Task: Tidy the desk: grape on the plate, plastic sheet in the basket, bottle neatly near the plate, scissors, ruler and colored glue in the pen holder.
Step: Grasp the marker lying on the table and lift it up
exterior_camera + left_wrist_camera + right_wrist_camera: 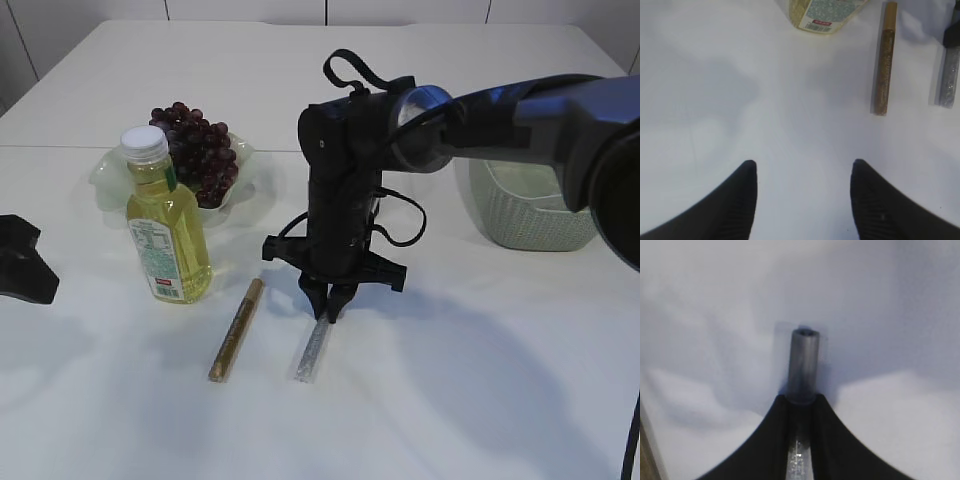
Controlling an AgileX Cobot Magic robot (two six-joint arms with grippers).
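Note:
My right gripper points down at the table's middle, its jaws shut on the far end of a silver glitter glue tube that lies on the table. In the right wrist view the tube sticks out beyond the gripper. A gold glue tube lies just left of it. The yellow bottle stands upright before the grape on its clear plate. My left gripper hangs open over bare table. Scissors, ruler, plastic sheet and pen holder are out of view.
A pale green basket stands at the back right, behind the right arm. In the left wrist view the bottle's base, the gold tube and the silver tube lie ahead of the open jaws.

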